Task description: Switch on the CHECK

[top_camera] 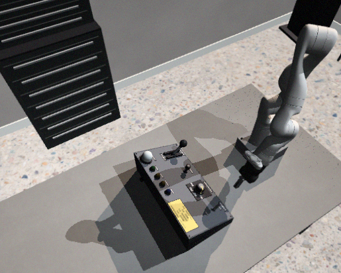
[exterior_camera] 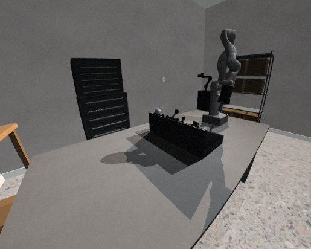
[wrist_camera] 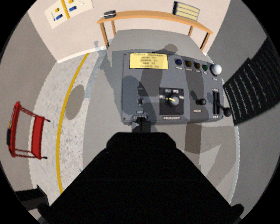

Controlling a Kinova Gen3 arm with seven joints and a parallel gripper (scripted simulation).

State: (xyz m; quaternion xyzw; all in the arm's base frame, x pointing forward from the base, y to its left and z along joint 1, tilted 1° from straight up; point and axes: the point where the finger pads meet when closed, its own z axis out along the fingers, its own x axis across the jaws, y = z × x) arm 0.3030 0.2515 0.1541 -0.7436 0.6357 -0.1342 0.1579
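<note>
Beside the console [top_camera: 182, 195], the tool [top_camera: 239, 181] pressed together on nothing, drawer cabinet [top_camera: 55, 71] well apart.

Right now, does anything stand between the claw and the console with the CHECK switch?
Nothing visible does. The claw, shut on nothing, hangs above the table beside the console, apart from it; no object shows in the gap. I cannot read which control is CHECK.

Console [top_camera: 187, 212] dark grey, label [top_camera: 183, 215] yellow; floor [top_camera: 194, 79] speckled, seemingly terrazzo.
</note>
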